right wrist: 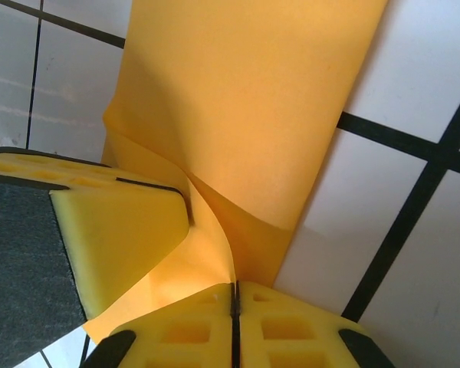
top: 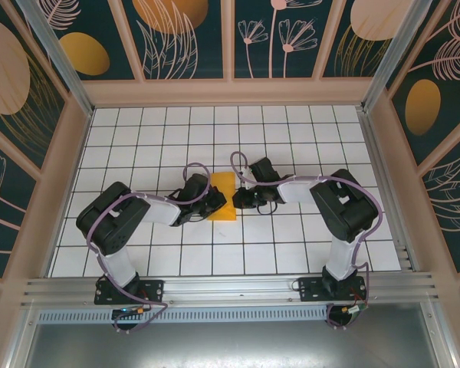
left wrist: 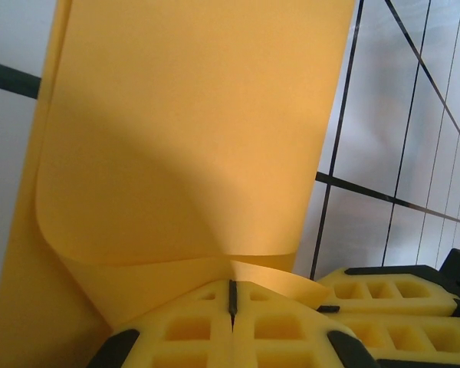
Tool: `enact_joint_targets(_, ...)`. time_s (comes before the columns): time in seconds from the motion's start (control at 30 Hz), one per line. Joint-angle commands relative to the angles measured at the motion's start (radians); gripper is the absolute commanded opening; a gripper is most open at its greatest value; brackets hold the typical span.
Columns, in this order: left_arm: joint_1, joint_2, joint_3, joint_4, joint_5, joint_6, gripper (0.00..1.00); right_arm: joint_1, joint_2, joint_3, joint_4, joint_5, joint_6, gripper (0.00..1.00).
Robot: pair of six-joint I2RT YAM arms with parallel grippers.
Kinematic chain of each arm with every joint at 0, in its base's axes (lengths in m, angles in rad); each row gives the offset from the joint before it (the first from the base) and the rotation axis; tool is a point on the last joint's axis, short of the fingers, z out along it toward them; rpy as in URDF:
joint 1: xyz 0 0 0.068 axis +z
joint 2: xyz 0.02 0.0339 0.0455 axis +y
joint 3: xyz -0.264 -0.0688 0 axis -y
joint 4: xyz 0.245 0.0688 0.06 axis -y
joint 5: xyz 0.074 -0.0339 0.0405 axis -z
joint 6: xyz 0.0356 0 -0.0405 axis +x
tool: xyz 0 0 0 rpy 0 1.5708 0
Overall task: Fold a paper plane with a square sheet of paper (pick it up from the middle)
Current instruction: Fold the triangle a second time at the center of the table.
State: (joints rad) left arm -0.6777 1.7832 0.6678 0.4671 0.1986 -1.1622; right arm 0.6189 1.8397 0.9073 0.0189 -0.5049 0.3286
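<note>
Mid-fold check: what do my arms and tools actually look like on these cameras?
The left arm and right arm have black joints and white links, each trailing a purple cable. The left tool and right tool carry yellow pads with square recesses, black-trimmed.

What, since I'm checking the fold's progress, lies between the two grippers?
Just the sheet of paper, partly folded, sits between the left gripper and the right gripper in the top external view.
</note>
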Motion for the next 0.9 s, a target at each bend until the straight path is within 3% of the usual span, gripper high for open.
enact_joint_targets(0.0,0.001,0.038,-0.017,-0.039,-0.008,-0.015,0.0,-0.017,-0.044,0.001,-0.018,0.04,0.032,0.15)
enact_joint_targets(0.17,0.002,0.032,-0.015,-0.043,-0.007,-0.006,0.0,-0.042,-0.195,-0.047,-0.002,0.064,0.1,0.25)
enact_joint_targets(0.23,0.002,0.032,-0.014,-0.038,-0.002,-0.006,0.0,-0.038,-0.219,-0.08,0.051,0.004,0.147,0.25)
enact_joint_targets(0.33,0.002,0.028,-0.016,-0.036,0.001,-0.004,0.0,0.005,-0.22,-0.117,0.137,-0.071,0.218,0.19)
enact_joint_targets(0.53,0.002,0.025,-0.013,-0.041,0.002,0.001,0.0,0.071,-0.164,-0.117,0.173,-0.06,0.269,0.05)
enact_joint_targets(0.87,0.004,0.026,-0.01,-0.038,0.007,0.003,0.0,0.091,-0.093,-0.105,0.15,-0.075,0.27,0.03)
